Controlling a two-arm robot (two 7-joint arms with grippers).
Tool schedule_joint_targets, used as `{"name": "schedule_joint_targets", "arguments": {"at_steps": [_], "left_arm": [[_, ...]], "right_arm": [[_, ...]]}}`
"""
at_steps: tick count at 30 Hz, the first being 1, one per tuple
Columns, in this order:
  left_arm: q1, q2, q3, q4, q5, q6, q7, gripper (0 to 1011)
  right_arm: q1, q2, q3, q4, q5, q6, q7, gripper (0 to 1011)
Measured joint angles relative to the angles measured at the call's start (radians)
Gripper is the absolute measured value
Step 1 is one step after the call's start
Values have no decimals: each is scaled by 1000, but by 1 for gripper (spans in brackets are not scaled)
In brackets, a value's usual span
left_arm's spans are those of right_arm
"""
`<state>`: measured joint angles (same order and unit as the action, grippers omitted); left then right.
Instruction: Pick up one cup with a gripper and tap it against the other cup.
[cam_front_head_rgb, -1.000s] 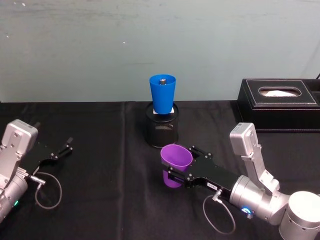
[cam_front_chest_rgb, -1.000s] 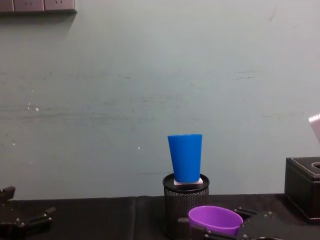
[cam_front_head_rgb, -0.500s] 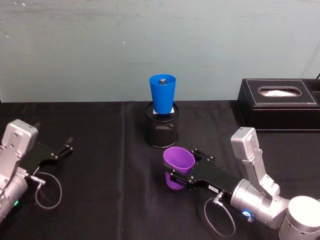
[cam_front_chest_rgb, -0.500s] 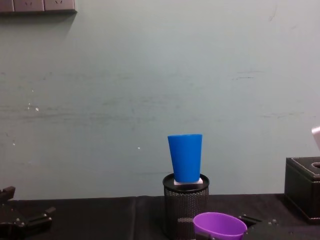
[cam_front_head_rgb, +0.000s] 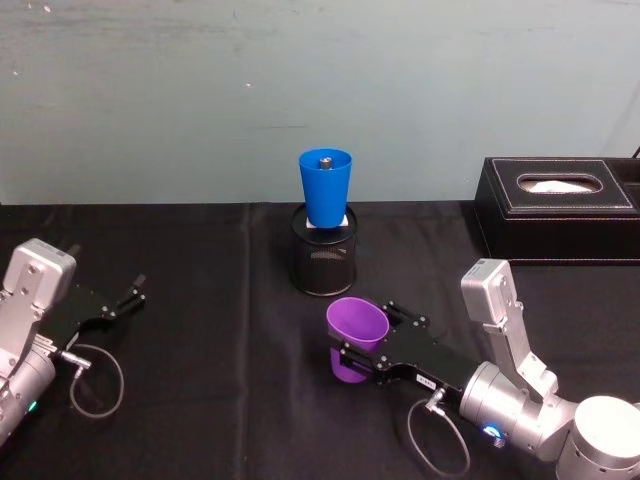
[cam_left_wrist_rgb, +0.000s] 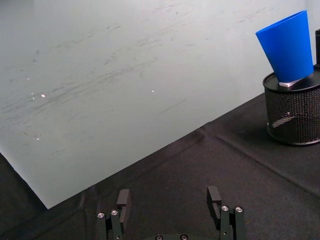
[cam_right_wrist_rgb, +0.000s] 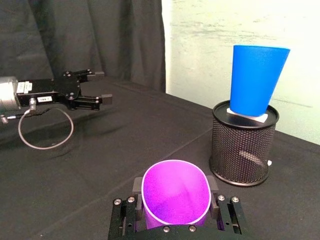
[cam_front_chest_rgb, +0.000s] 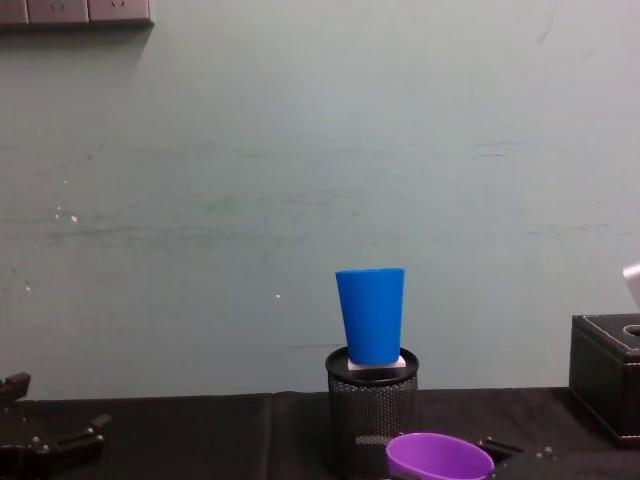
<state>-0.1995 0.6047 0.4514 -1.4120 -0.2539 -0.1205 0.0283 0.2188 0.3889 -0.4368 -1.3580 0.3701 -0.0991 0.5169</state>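
Lower first: right pincer (cam_front_head_rgb: 352, 355) pinches the tapered purple plastic tumbler (cam_front_head_rgb: 355, 337) low over the desk (cam_front_head_rgb: 200, 400), below the blue plastic tumbler (cam_front_head_rgb: 325, 187) atop the black mesh holder (cam_front_head_rgb: 323, 262); set down, then let go.

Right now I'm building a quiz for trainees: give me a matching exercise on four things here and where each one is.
Things:
1. purple cup
2. blue cup
3. tissue box
4. left gripper

Places:
A. on top of the mesh pen holder
B. open, far left above the table
C. between the right gripper's fingers
D. far right, by the wall

Pairs: 1-C, 2-A, 3-D, 4-B
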Motion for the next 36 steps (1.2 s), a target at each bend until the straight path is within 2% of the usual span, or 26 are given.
{"name": "schedule_joint_targets", "arguments": {"at_steps": [28, 34, 36], "left_arm": [[0, 0, 0, 0, 0, 0, 0, 1000], [0, 0, 0, 0, 0, 0, 0, 1000], [0, 0, 0, 0, 0, 0, 0, 1000]], "right_arm": [[25, -27, -21, 39, -27, 0, 9, 733], [24, -26, -20, 37, -27, 0, 9, 860], [24, -26, -20, 37, -27, 0, 9, 931]]}}
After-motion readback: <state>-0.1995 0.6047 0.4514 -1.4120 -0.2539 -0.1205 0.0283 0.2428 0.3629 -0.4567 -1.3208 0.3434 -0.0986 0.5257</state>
